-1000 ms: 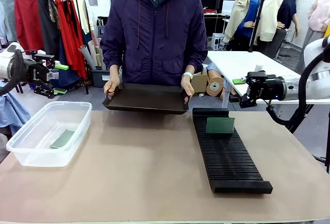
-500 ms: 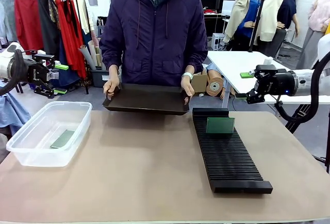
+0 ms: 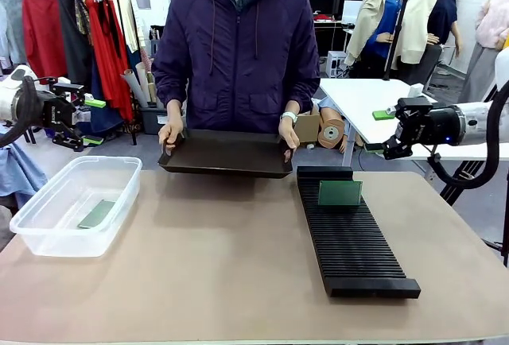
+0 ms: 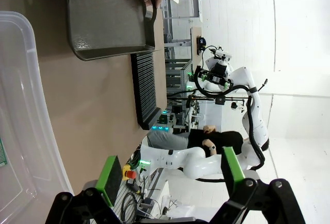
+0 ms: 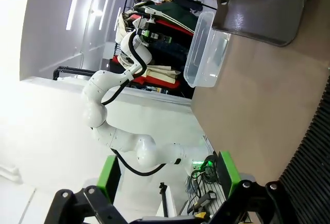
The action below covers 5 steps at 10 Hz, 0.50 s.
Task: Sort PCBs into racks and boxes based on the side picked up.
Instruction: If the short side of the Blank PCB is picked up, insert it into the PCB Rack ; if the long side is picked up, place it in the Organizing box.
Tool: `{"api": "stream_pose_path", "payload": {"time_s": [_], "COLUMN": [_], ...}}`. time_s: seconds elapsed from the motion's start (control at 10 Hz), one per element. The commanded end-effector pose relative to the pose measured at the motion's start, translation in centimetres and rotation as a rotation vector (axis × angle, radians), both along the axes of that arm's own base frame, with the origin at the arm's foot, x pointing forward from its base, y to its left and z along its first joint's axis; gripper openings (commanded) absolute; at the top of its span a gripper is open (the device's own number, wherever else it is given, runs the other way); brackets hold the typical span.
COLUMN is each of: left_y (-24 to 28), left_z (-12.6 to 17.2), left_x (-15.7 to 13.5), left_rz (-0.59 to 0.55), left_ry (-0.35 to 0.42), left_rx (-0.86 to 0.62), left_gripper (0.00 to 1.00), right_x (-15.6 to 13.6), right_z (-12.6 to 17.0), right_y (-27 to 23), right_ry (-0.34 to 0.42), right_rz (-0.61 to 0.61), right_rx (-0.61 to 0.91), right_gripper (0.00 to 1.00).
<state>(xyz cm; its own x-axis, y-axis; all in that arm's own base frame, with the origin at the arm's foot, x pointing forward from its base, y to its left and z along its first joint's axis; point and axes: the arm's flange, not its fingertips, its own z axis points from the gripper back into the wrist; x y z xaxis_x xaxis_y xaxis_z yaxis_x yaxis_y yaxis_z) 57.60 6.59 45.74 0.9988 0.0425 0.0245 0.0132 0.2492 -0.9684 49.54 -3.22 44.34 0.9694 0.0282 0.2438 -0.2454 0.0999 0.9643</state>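
Note:
One PCB [image 3: 339, 193] stands upright in the far end of the black slotted rack [image 3: 350, 238] on the right. Another PCB [image 3: 97, 214] lies flat in the clear box [image 3: 75, 202] on the left. My left gripper [image 3: 94, 122] hangs open and empty in the air, above the box. My right gripper [image 3: 380, 132] is open and empty too, up and to the right of the rack's far end. From the left wrist, the open gripper [image 4: 170, 175] looks past the box [image 4: 26, 105] toward the rack [image 4: 146, 90]. The right wrist's open gripper [image 5: 167, 175] faces the rack [image 5: 312, 152] and box [image 5: 206, 48].
A person at the far side holds a flat black tray [image 3: 227, 154] with both hands, one hand [image 3: 170, 132] at each end, just above the table's far edge. Bare brown tabletop [image 3: 207, 250] lies between box and rack. A white table [image 3: 374, 98] stands behind my right gripper.
My right gripper has drawn back to the right and a little upward, away from the rack. The left arm, the person's tray and both PCBs have stayed where they were.

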Motion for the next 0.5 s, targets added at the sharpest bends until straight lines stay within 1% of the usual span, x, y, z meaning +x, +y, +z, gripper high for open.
{"api": "stream_pose_path", "payload": {"time_s": [0.0, 0.1, 0.4], "left_y": [0.0, 0.0, 0.0], "left_z": [0.2, 0.2, 0.2], "left_x": [-0.1, -0.1, -0.1], "left_rz": [0.008, 0.008, 0.008], "left_ry": [0.005, 0.005, 0.005], "left_rx": [0.004, 0.004, 0.004], "left_gripper": [1.00, 1.00, 1.00], "right_x": [-1.0, 0.0, 0.0], "right_z": [0.5, 0.0, 0.0], "right_y": [0.2, 0.0, 0.0], "right_ry": [0.031, 0.000, 0.000], "right_rz": [-0.002, 0.000, 0.000], "right_rx": [-0.015, 0.000, 0.000], "right_gripper": [1.00, 1.00, 1.00]}}
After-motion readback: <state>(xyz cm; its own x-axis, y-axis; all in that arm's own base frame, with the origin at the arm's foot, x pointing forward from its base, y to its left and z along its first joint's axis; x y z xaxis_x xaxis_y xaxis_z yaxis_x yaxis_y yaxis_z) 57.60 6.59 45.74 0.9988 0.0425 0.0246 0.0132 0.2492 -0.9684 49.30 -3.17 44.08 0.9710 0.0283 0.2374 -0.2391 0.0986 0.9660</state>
